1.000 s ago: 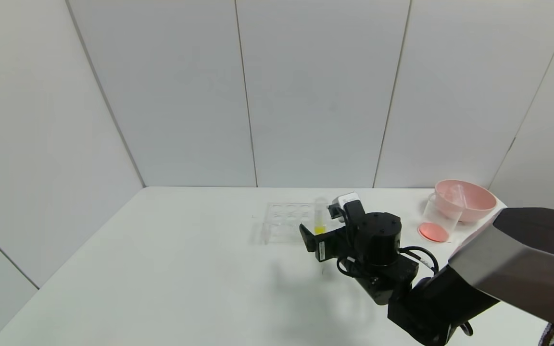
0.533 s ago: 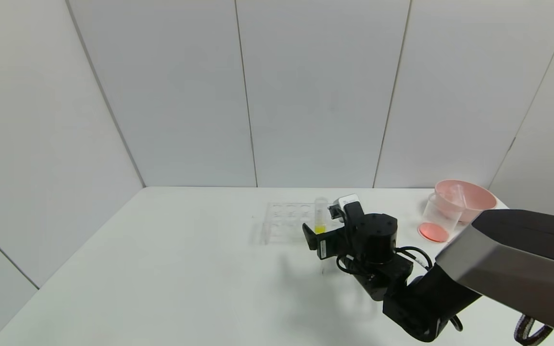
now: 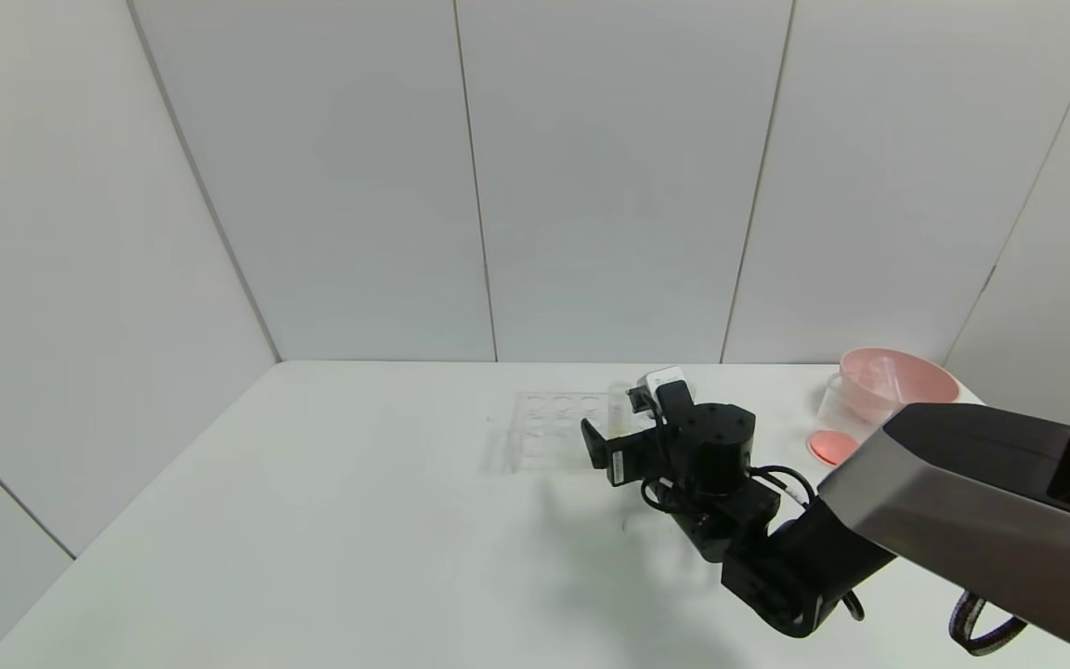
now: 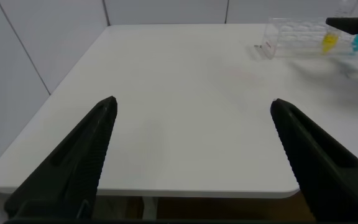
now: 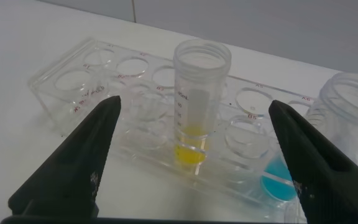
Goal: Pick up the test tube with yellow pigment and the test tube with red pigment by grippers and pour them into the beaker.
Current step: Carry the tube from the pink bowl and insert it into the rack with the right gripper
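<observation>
A: Where does the right gripper stand, and is it holding anything?

B: Holding nothing. Its slim black fingers are spread wide, one on each side of the test tube with yellow pigment, with clear air between pads and tube. That reads as a line-up for a side grasp on the tube's wall.

A: And the tube itself?

B: Upright in a well of the clear plastic rack, near the table's back edge. The rack keeps it standing, so the liquid sits in the tapered tip. A blue-tipped tube stands two wells along, at about four o'clock from the yellow one in the right wrist view.

A: Materials?

B: Tube and rack are glossy transparent plastic with round rims, so probably slippery. The beaker (a tapered clear cup with a red pool at its base) waits at three o'clock from the rack, touching or just beside the pink bowl; I cannot tell which.

A: The other arm?

B: The left gripper hangs parked near the table's near-left edge, prongs apart, empty.
</observation>
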Available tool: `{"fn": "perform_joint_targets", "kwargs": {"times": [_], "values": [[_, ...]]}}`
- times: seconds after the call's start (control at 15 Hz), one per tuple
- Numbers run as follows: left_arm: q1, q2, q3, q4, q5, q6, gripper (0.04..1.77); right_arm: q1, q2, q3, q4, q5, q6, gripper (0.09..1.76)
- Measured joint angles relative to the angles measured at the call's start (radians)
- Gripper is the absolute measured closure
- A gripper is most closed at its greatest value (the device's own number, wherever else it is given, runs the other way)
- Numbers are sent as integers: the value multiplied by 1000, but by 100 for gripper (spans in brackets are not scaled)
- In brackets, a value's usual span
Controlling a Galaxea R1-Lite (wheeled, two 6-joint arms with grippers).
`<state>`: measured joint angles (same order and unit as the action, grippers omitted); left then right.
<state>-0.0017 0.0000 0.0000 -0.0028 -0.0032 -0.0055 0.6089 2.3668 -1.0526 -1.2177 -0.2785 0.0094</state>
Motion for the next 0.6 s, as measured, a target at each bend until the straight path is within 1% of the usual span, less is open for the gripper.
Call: {"fn": "perform_joint_targets", "kwargs": {"times": [0.6], "values": [[0,0,0,0,0,0,5,-17,44,-73,0,1,-53,14]]}}
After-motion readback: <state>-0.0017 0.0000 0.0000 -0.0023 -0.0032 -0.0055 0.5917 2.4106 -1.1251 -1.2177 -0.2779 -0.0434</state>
